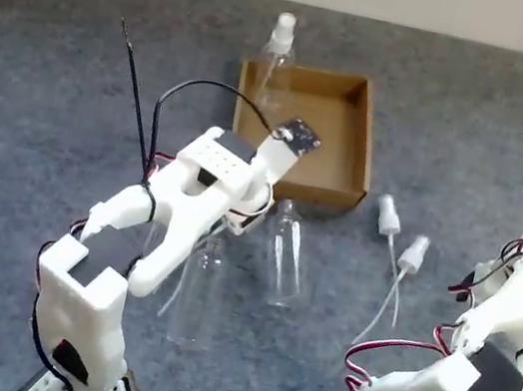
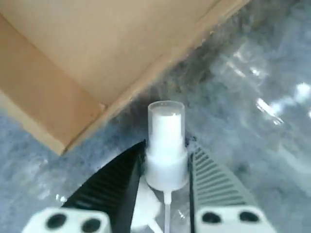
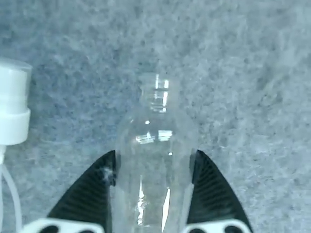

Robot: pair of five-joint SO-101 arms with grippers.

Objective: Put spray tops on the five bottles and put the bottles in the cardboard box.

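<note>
White spray top (image 2: 166, 126) sits clamped upright in the jaws of the left gripper (image 2: 166, 151), just short of the cardboard box (image 1: 329, 127) at the table's twelve o'clock, while the right gripper (image 3: 155, 160), toward three o'clock, grips a clear bottle (image 3: 155, 131) around its body.

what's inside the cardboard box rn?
One clear bottle with a spray top on, apparently standing in the cardboard box at its far corner. The left arm covers the near corner, so that part is unknown.
</note>
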